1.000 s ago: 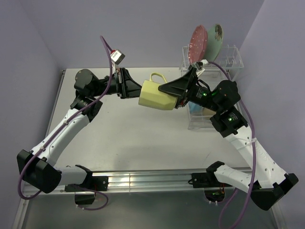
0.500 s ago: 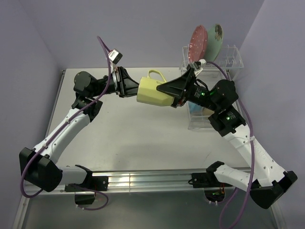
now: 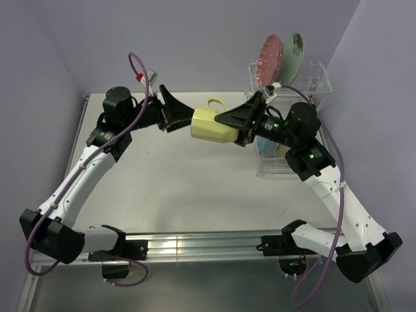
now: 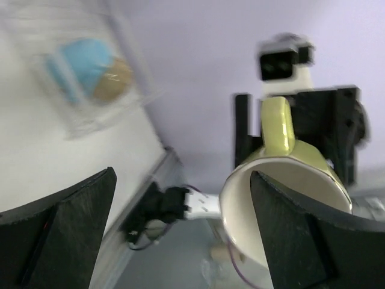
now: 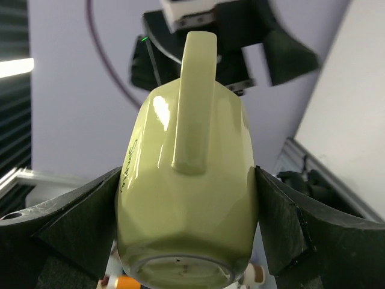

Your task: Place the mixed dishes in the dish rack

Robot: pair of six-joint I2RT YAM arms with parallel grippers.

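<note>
The pale yellow-green mug (image 3: 211, 123) hangs on its side above the table, handle up. My right gripper (image 3: 233, 127) is shut on its base end; in the right wrist view the black fingers (image 5: 78, 223) press both sides of the mug (image 5: 186, 198). My left gripper (image 3: 179, 116) stands open at the mug's rim, and in the left wrist view one finger (image 4: 313, 241) sits just inside the mug's mouth (image 4: 283, 192) without gripping. The dish rack (image 3: 292, 168) stands at the right. It holds the pink dotted plate (image 3: 270, 55), the mint-green plate (image 3: 296, 51) and the blue mug (image 3: 266, 146).
Both arms reach in over the grey table (image 3: 175, 175) and meet at mid-height left of the rack. A metal rail (image 3: 195, 244) runs along the near edge. The left wrist view shows the blue mug (image 4: 84, 66) blurred inside the rack's lower tray.
My left gripper has opened wide and let go of the mug's rim. The right gripper had closed on the mug's base and now carries it alone. The left arm sank slightly.
</note>
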